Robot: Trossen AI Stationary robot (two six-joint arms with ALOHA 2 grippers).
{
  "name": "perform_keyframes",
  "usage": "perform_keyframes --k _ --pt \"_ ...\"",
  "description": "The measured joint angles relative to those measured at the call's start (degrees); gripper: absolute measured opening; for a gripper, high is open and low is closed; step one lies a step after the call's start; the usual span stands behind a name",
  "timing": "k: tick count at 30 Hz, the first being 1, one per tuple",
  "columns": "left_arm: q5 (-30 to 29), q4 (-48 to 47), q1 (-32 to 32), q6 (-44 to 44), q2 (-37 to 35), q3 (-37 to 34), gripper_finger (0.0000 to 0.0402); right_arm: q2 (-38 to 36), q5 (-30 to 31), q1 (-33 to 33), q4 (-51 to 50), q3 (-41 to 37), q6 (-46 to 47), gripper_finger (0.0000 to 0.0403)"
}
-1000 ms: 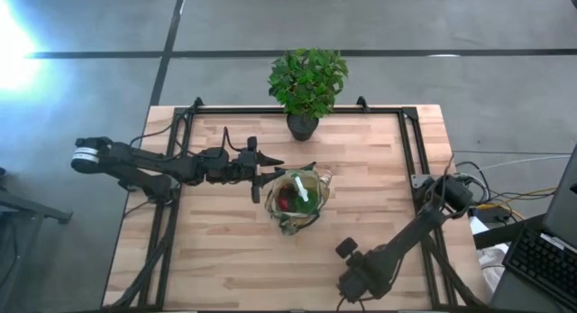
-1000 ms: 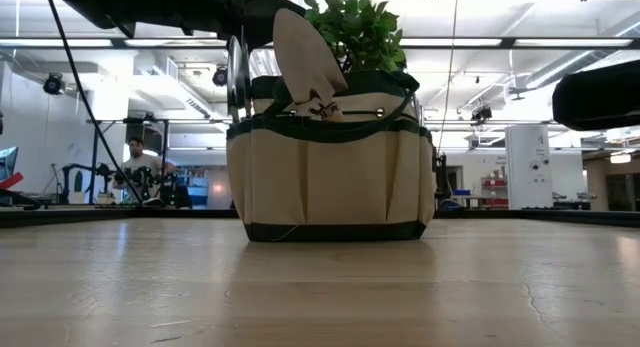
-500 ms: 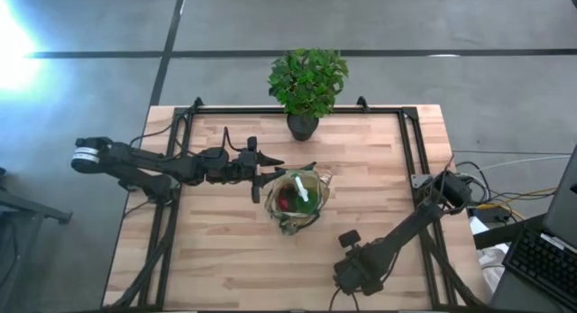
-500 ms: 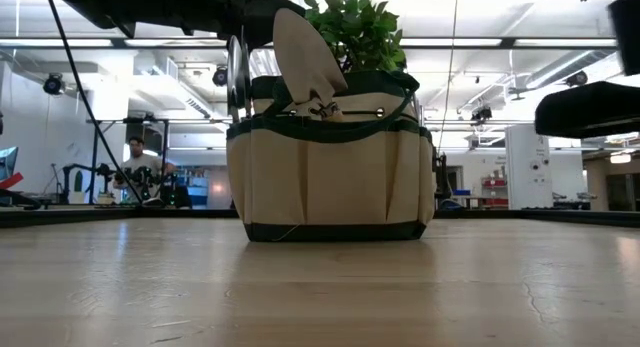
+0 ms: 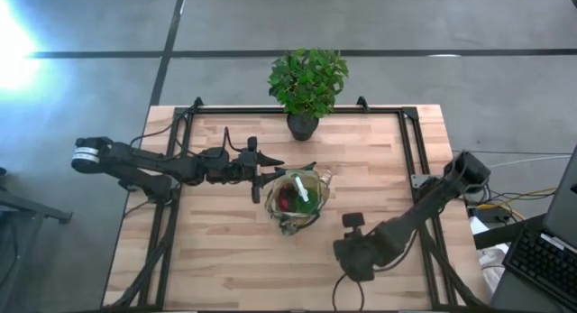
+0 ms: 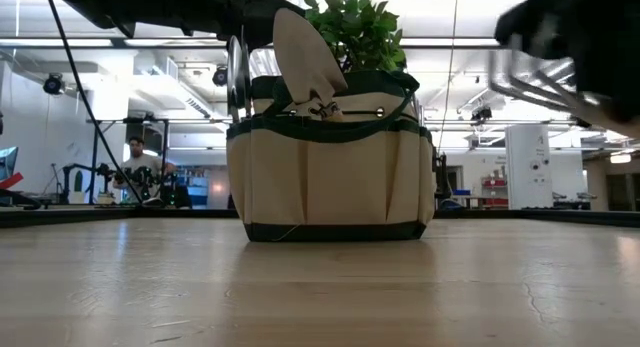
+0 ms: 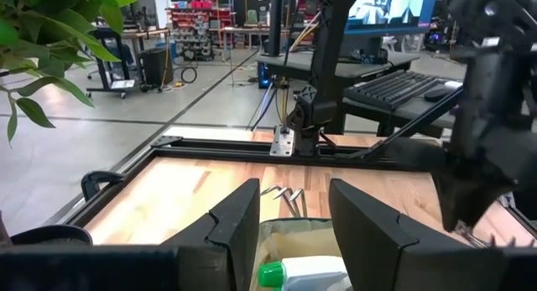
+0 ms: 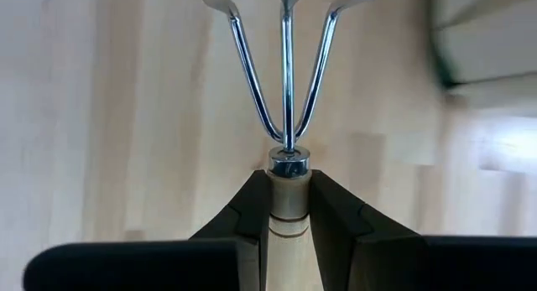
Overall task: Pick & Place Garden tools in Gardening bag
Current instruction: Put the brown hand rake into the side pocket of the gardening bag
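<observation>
The olive-khaki gardening bag point(image 5: 296, 203) stands on its base at mid-table point(image 6: 330, 162). In it are a red item point(image 5: 284, 202), a green-capped spray bottle point(image 7: 302, 274) and a trowel whose blade point(image 6: 305, 57) sticks up from the mouth. My left gripper point(image 5: 268, 172) is open and empty just above the bag's left rim, its fingers either side of the bottle's cap in the left wrist view point(image 7: 292, 228). My right gripper point(image 5: 353, 250) is shut on a three-tined rake point(image 8: 287, 81) with a wooden handle, to the right of the bag and nearer the table's front. My right gripper pinches the rake's wooden handle point(image 8: 287, 199) between its two fingers, at the end just behind the metal collar. The fingers point down across the handle, and the tines point(image 8: 285, 39) reach out to one side of the fingertips. The rake is lifted clear of the table point(image 6: 540, 82).
A leafy potted plant point(image 5: 306, 78) stands at the far edge behind the bag. Black frame rails point(image 5: 410, 151) run along the table's left, right and far sides. Bare wood point(image 5: 225, 259) lies in front of the bag.
My right gripper has risen with the rake and gone toward the table's far edge, nearer the bag. In the low view it has come in from the right, and the tines now show.
</observation>
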Motion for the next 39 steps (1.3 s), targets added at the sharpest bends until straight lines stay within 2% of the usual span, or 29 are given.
perform_keyframes --k 6,10,13,17,23,31,34,39 --pt "0.0 -0.3 0.0 0.0 0.0 0.0 0.0147 -7.1 9.5 0.2 0.4 -2.7 6.8 0.0047" --pt "0.0 -0.4 0.0 0.0 0.0 0.0 0.0147 -11.9 20.2 1.4 4.2 -6.4 12.0 0.0047" --pt "0.0 -0.4 0.0 0.0 0.0 0.0 0.0147 -15.6 29.3 2.5 12.8 -11.2 13.9 0.0047" --pt "-0.3 -0.4 0.0 0.4 0.0 0.0 0.0147 -18.8 36.6 3.2 29.6 -19.3 11.4 0.0047" --pt "-0.5 -0.3 0.0 0.7 0.0 0.0 0.0147 -19.1 42.2 3.1 53.0 -29.1 1.4 0.0047" --pt "-0.5 -0.2 0.0 0.7 0.0 0.0 0.0147 -17.8 50.6 3.1 69.5 -37.5 -2.4 0.0047" --pt "-1.2 -0.2 0.0 0.7 0.0 0.0 0.0147 -17.8 51.1 3.1 76.8 -38.6 -7.5 0.0047" --pt "-2.9 -0.2 0.0 1.0 0.0 0.0 0.0147 -17.8 48.4 3.1 85.6 -39.4 -14.5 0.0047"
